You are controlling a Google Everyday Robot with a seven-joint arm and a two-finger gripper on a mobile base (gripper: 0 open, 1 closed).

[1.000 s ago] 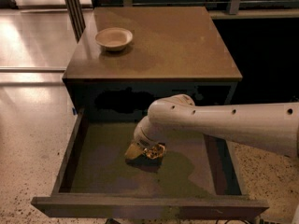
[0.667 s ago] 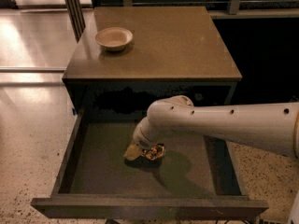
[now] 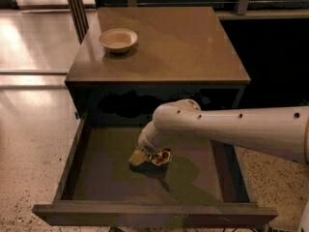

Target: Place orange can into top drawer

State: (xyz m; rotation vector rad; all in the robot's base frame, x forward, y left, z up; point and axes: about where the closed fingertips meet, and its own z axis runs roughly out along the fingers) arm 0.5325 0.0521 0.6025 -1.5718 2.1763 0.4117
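1. Reaching in from the right edge of the frame, the white robot arm [image 3: 231, 127] slants down toward the lower centre, and its rounded wrist hangs over the open top drawer [image 3: 91, 178].
2. The gripper [image 3: 146, 157] sits directly below the wrist, low over the middle of the drawer floor. The wrist hides most of it, so one cannot tell whether it is clenched or released.
3. The orange can [image 3: 161, 157] is inside the top drawer, right at the gripper's tip, on its side at or just above the greenish-grey floor. Contact with the floor cannot be confirmed. A dark shadow spreads beneath it toward the lower right.
4. The top drawer stands wide open, with its front panel running along the bottom edge of the frame.
5. The desk [image 3: 183, 47] fills the upper centre. Its flat brown top carries a shallow cream bowl [image 3: 118, 39], upright near the upper left corner and well apart from the can.
6. A pale speckled floor [image 3: 29, 144] lies along the left side.
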